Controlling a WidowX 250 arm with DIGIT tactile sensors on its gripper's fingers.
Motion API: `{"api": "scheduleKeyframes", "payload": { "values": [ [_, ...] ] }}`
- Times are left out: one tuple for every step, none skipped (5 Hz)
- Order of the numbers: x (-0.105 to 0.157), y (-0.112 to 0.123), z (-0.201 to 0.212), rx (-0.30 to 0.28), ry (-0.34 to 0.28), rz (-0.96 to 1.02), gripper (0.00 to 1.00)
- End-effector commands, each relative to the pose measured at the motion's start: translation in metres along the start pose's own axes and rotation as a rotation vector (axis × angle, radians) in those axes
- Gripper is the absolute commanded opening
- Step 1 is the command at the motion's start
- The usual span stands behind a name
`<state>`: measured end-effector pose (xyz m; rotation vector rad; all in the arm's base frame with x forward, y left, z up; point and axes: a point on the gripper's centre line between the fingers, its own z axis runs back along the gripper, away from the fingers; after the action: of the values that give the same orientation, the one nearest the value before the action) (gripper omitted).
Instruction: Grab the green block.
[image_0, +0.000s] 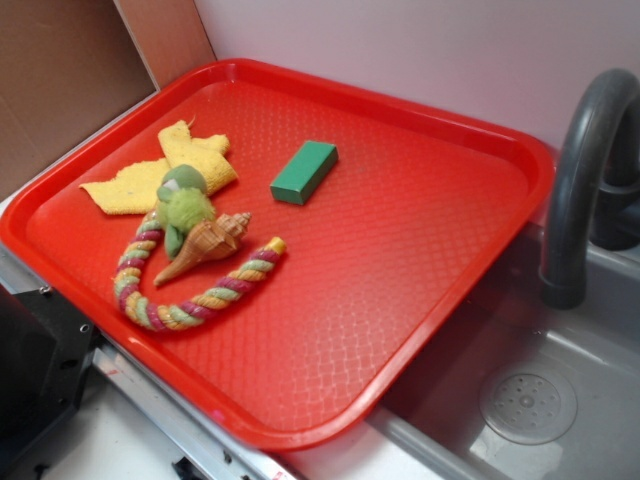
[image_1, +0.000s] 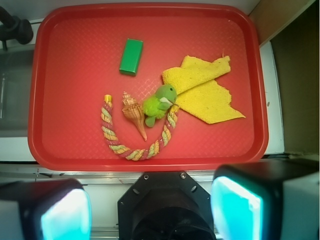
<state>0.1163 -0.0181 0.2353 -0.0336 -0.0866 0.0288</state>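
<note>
The green block (image_0: 304, 172) lies flat on the red tray (image_0: 430, 260), toward its back middle. In the wrist view the green block (image_1: 131, 56) lies in the upper left part of the tray (image_1: 70, 90). My gripper (image_1: 150, 210) is open and empty, high above the tray's near edge, with its two cyan pads (image_1: 235, 207) wide apart at the bottom of the view. The gripper is not seen in the exterior view.
A seashell (image_0: 208, 245), a fuzzy light-green plush toy (image_0: 183, 203), a striped rope (image_0: 190, 300) and a yellow cloth (image_0: 165, 170) lie on the tray's left side. A sink (image_0: 540, 390) with a dark faucet (image_0: 585, 170) is at the right. A wall stands behind.
</note>
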Motion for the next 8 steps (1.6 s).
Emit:
{"api": "scheduleKeyframes", "payload": {
  "values": [
    [0.000,0.000,0.000,0.000,0.000,0.000,1.00],
    [0.024,-0.002,-0.017,0.040,-0.070,0.206,1.00],
    [0.049,-0.005,-0.036,0.027,-0.098,0.327,1.00],
    [0.081,-0.013,-0.057,0.051,-0.197,0.402,1.00],
    [0.111,-0.016,-0.084,0.064,-0.196,0.358,1.00],
    [0.132,-0.021,-0.109,0.023,-0.196,0.323,1.00],
    [0.141,-0.024,-0.136,0.049,-0.154,0.289,1.00],
    [0.141,-0.016,-0.157,0.072,-0.138,0.309,1.00]
  ]
}}
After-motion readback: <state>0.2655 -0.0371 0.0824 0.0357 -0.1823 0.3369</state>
